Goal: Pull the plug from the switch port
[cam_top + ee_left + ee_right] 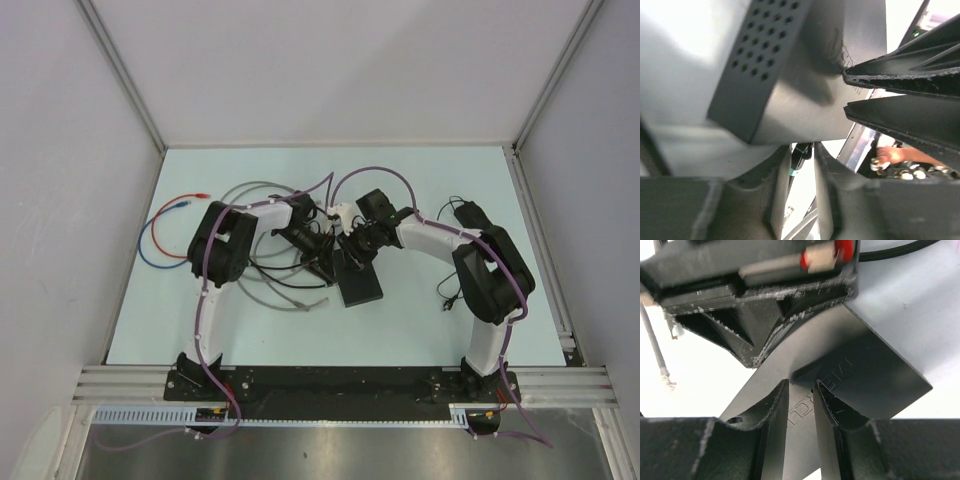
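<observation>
Both arms, the left arm (222, 250) and the right arm (490, 275), rise from the bench's (420, 320) near edge and fold inward. Their wrists meet mid-bench over the switch (362, 288). Only the right wrist view shows lettering on its face, seen through the narrow gap of the right fingers (765, 440); whether they pinch it is unclear. The left wrist view shows the left fingers (747, 210) slightly apart with a teal-banded piece (801, 152) between them, grip uncertain.
</observation>
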